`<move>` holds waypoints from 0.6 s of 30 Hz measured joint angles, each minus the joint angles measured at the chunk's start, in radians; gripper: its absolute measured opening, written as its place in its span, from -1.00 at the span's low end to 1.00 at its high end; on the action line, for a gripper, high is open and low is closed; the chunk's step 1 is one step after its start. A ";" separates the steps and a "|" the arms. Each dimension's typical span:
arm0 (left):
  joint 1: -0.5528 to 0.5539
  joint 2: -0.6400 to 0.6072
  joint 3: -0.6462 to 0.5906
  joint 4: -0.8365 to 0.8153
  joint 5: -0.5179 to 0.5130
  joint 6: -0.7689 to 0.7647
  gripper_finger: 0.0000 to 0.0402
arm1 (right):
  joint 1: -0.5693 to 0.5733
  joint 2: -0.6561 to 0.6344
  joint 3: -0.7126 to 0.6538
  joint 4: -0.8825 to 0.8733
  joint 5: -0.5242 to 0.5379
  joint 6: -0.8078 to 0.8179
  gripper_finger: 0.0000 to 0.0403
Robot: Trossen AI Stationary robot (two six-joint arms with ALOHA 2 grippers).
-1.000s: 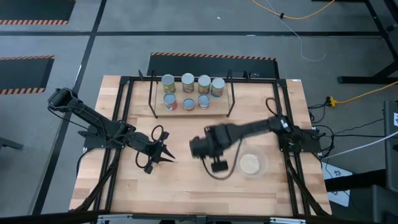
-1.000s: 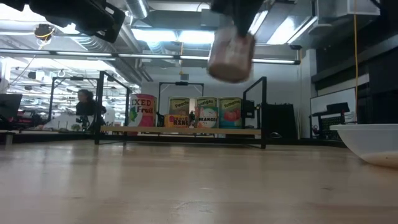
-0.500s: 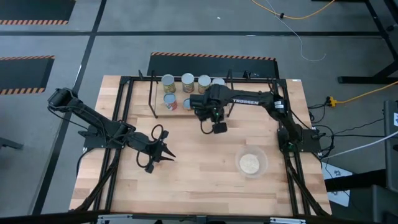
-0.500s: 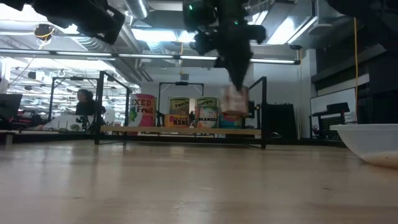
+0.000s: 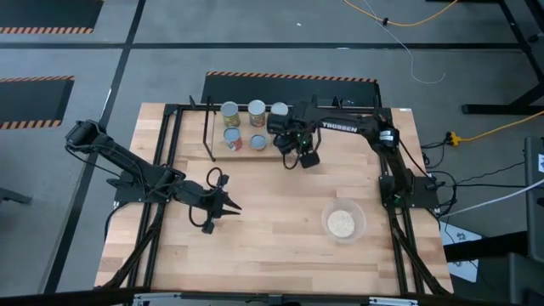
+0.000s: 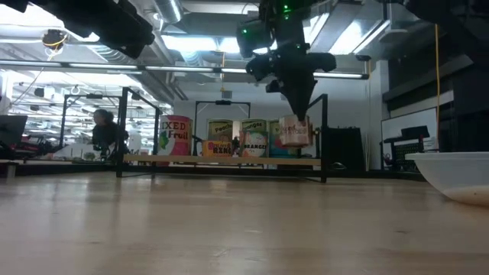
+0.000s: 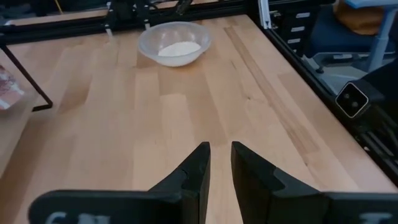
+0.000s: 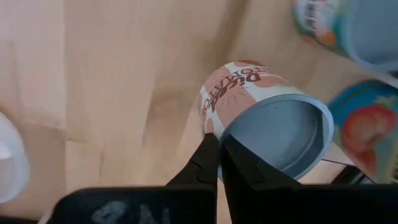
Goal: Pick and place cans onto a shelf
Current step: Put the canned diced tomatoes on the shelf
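Note:
My right gripper (image 6: pixel 296 107) points down, shut on a can with a pink-brown label (image 6: pixel 294 131), (image 8: pixel 261 118), which hangs at the right end of the shelf (image 5: pixel 209 136). In the high view this gripper (image 5: pixel 293 143) covers the can. Other cans stand on the shelf: three show in the back row (image 5: pixel 257 108) and two in the front (image 5: pixel 232 138). My left gripper (image 5: pixel 231 206), (image 7: pixel 221 163) waits over the table's left half, its fingers a narrow gap apart with nothing between them. My right gripper pinches the can's top rim (image 8: pixel 211 127) between its two fingers, one on the labelled wall and one on the pale blue recessed top. The fingers come from above, pointing down. The can hangs below them, slightly tilted and clear of the table.
A clear bowl of beige grains (image 5: pixel 344 223), (image 7: pixel 175 43) stands on the table's near right part. The black tube frame (image 5: pixel 170 153) edges the wooden table. Bare wood (image 5: pixel 272 229) lies between the two arms. A person (image 6: pixel 103 131) sits in the room behind.
My right gripper has carried the can from over the middle of the table toward the far edge, to the shelf's right end, sinking a little. It has stayed shut on the can, which has kept clear of the table.

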State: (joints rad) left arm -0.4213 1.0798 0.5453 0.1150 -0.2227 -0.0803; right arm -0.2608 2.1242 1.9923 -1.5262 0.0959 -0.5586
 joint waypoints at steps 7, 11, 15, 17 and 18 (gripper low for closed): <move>0.000 0.000 0.000 -0.001 -0.001 -0.022 -0.71 | -0.061 0.000 -0.009 0.051 -0.002 -0.022 -0.95; 0.000 0.000 0.000 -0.001 -0.001 -0.022 -0.71 | -0.083 0.000 -0.055 0.068 -0.021 -0.051 -0.95; 0.000 0.000 0.000 -0.002 -0.001 -0.022 -0.71 | -0.089 0.000 -0.109 0.097 -0.014 -0.064 -0.95; 0.000 0.000 0.000 -0.002 -0.001 -0.022 -0.71 | -0.088 -0.002 -0.124 0.108 -0.013 -0.075 -0.95; 0.000 0.000 0.000 -0.002 -0.001 -0.022 -0.71 | -0.088 -0.004 -0.130 0.119 -0.009 -0.075 -0.95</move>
State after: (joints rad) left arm -0.4211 1.0798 0.5453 0.1135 -0.2234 -0.1024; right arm -0.3489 2.1203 1.8624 -1.4070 0.0865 -0.6340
